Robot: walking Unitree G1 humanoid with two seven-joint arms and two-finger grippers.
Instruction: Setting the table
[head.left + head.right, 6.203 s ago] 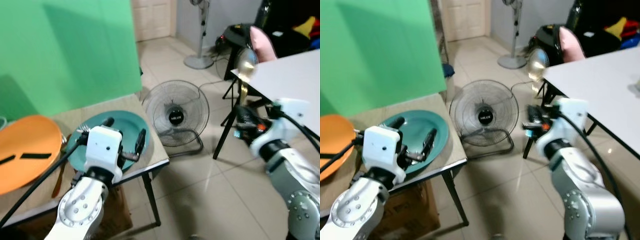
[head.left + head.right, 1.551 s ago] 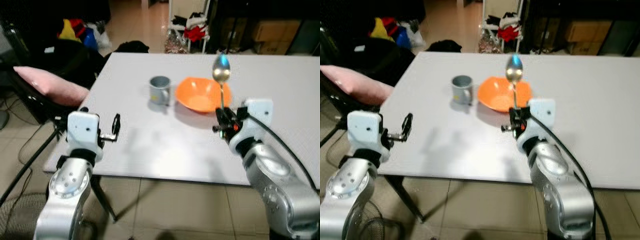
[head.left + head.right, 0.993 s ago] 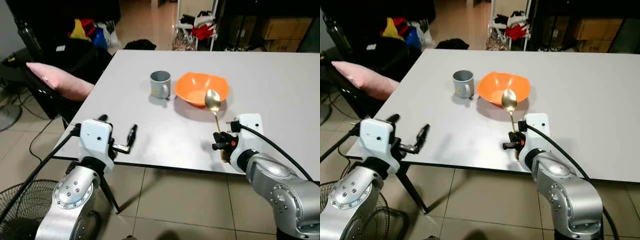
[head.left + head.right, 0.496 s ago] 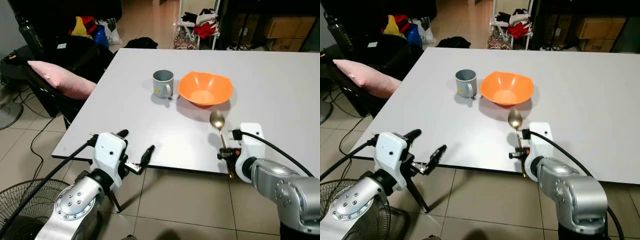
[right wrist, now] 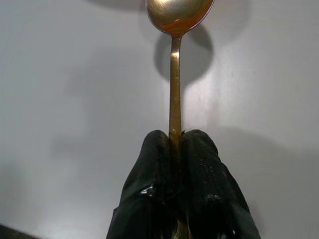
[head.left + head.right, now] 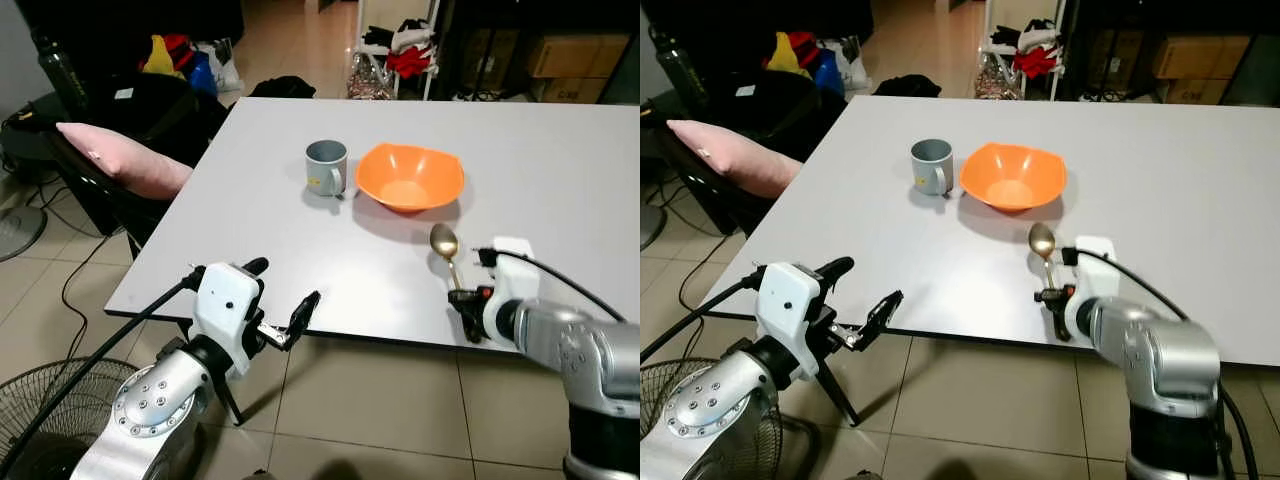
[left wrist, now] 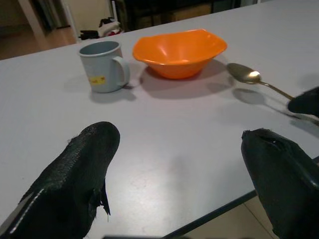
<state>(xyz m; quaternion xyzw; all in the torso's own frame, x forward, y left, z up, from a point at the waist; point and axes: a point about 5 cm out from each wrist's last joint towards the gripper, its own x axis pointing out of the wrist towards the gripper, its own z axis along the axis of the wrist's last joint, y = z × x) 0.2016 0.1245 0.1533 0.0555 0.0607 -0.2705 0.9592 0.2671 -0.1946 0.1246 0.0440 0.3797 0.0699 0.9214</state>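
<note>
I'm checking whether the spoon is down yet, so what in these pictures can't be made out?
- Spoon handle end: hidden between the right gripper fingers, right wrist view.
- How high the spoon bowl hangs above the table: both eye views too small to tell.
- Yellow mark on the mug: too small to read, left wrist view.

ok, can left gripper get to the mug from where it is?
Probably yes. The left gripper hangs open at the table's near edge, with bare tabletop between it and the mug; whether the arm stretches that far is uncertain.
</note>
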